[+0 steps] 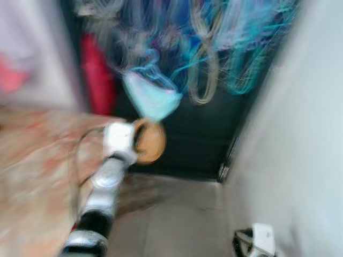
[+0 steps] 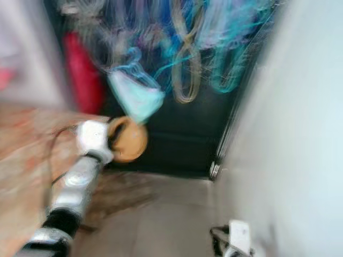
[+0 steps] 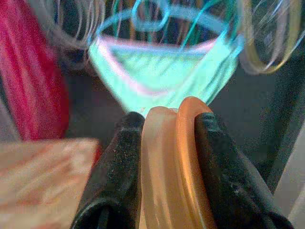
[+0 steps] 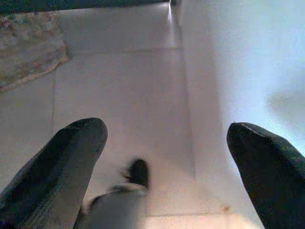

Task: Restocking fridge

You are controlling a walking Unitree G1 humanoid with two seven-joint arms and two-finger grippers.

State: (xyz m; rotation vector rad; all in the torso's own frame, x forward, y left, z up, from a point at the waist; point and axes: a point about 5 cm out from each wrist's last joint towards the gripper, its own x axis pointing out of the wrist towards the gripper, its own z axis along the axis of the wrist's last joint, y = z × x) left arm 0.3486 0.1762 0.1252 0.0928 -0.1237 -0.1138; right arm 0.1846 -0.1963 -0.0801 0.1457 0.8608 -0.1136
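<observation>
At left, beside a patterned cloth (image 1: 32, 176), the left gripper (image 3: 167, 125) is raised, its fingers (image 3: 116, 162) clamped on an orange disc (image 1: 149, 141) below a blurred teal garment on a hanger. Low at right, the right gripper (image 4: 167, 138) hangs wide open over pale floor (image 4: 124, 90), holding nothing.

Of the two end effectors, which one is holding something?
The left end effector: its black fingers are shut on an orange round object. The right end effector is open, above bare floor.

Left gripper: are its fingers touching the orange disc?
Touching. The left wrist view shows both black fingers pressed against the faces of the orange disc, with no gap on either side.
</observation>
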